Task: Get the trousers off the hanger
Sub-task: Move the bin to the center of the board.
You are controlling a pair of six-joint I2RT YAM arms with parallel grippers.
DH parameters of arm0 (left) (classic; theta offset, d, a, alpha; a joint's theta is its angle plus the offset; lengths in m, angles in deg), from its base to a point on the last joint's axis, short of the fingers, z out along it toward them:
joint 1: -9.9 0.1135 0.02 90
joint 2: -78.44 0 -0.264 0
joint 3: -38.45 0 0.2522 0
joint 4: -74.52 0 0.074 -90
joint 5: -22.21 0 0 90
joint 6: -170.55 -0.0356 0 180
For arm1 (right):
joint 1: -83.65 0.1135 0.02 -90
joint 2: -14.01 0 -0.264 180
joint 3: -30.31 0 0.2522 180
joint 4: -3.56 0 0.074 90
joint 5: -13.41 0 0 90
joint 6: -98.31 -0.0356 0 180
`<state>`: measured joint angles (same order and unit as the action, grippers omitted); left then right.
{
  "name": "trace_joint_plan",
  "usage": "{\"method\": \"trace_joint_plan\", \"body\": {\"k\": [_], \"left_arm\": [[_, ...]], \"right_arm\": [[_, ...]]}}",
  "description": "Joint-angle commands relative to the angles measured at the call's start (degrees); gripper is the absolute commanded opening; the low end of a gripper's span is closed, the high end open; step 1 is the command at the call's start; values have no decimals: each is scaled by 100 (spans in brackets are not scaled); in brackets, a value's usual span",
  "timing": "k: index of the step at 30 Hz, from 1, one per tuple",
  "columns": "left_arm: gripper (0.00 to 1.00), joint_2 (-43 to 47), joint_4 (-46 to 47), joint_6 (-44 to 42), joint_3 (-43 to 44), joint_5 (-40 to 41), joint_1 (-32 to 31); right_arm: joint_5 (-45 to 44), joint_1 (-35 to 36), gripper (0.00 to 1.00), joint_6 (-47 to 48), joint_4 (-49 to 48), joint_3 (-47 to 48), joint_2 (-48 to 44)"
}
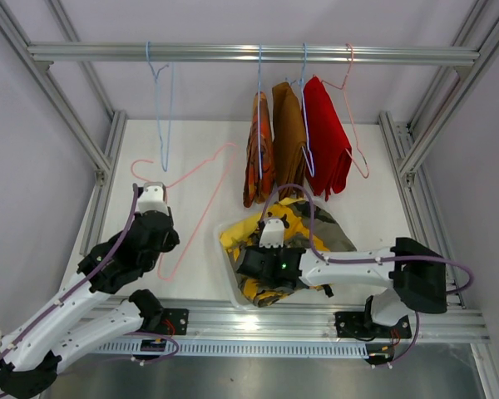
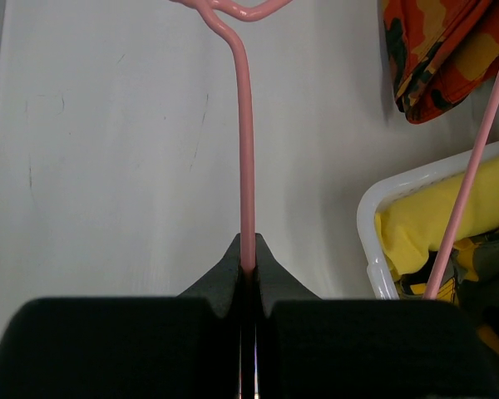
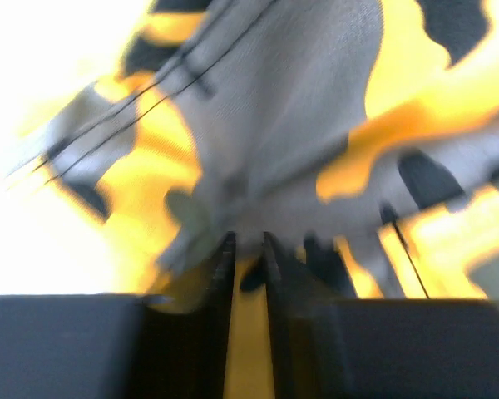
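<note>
Pink wire fills my left side from the top view: my left gripper (image 1: 155,188) is clamped on the pink hanger (image 1: 201,199), which is held up over the left half of the bench (image 1: 200,137), bare of cloth. Above the far edge runs the rail (image 1: 249,54), with an empty blue hanger (image 1: 160,100) toward its left end. Right of the middle three pairs hang side by side from it: the orange-red trousers (image 1: 259,150), the brown trousers (image 1: 289,137) and the red trousers (image 1: 326,145). At the near edge, right of centre, the basket (image 1: 227,274) holds the yellow trousers (image 1: 237,237) and the camouflage trousers (image 1: 333,229) in a heap, and my right gripper (image 1: 274,220) sits low over that heap. From my left wrist, the fingers are shut tight on the pink hanger (image 2: 246,125), whose wire runs straight away from the left gripper (image 2: 248,249) over the bench (image 2: 108,166). The basket (image 2: 382,191) shows at the right with the yellow trousers (image 2: 441,216) inside, and the orange-red trousers (image 2: 441,58) hang at the top right. From my right wrist, all is blurred: the camouflage trousers (image 3: 299,125) fill the view right up against the right gripper (image 3: 248,245). A slim gap shows between its fingers, but I cannot tell whether cloth is nipped there.
</note>
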<state>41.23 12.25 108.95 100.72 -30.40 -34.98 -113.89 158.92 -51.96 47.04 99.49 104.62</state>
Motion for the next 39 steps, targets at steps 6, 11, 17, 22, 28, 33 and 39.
{"method": "trace_joint_plan", "body": {"k": [6,11,17,22,28,33,39], "left_arm": [[0,65,228,-89,44,190,-47],[0,21,219,-89,62,190,-47],[0,-58,62,-46,289,260,-47],[0,-128,-167,-28,563,217,-56],[1,152,-396,60,1055,-353,-56],[1,425,-484,122,1424,-811,-56],[1,715,-221,60,1503,-1251,-56]], "right_arm": [[-603,322,42,120,1510,1198,-1044],[-551,331,46,375,1617,1638,-1379],[-690,778,47,630,1651,1990,-1704],[-1051,1324,51,1360,905,2017,-1968],[-1104,1237,39,1782,-88,1850,-2003],[-631,763,34,1729,-948,1797,-1810],[-296,595,41,1773,-1951,2016,-1362]]}}
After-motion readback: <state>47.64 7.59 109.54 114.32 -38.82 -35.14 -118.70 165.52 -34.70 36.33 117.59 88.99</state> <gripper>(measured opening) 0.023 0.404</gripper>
